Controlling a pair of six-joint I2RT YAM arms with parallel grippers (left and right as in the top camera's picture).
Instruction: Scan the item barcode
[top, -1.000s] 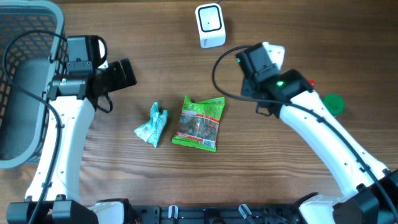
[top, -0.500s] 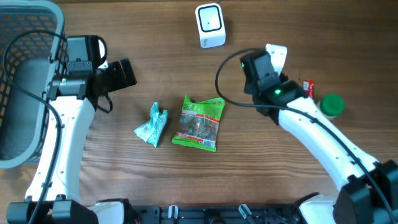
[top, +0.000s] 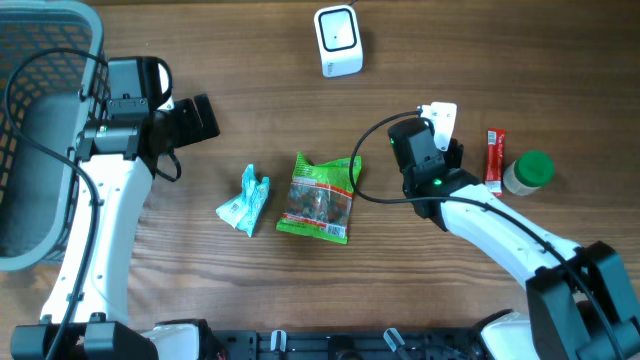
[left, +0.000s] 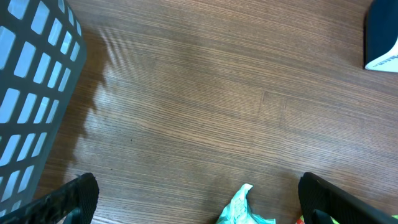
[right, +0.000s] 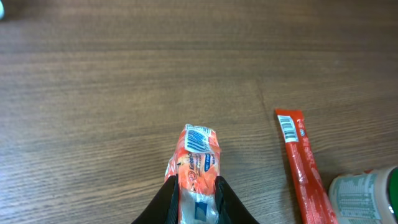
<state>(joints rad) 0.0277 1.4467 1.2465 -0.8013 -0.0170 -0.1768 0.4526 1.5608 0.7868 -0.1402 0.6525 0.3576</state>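
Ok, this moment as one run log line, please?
left hand: open, empty | right hand: shut on orange packet, barcode showing | scanner: away from packet

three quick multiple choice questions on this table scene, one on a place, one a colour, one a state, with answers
1. Where is the scanner?
A) in the basket
B) on the table, beyond the green bag
C) on top of the green bag

2. What colour is the bottle lid?
A) red
B) green
C) white

3. What is the right gripper doing?
A) open over the green bag
B) shut on the red stick
C) shut on an orange packet

Answers:
1 B, it stands alone on bare wood past the bag.
2 B, the overhead view shows a green cap.
3 C, the fingers pinch the packet with its barcode facing up.
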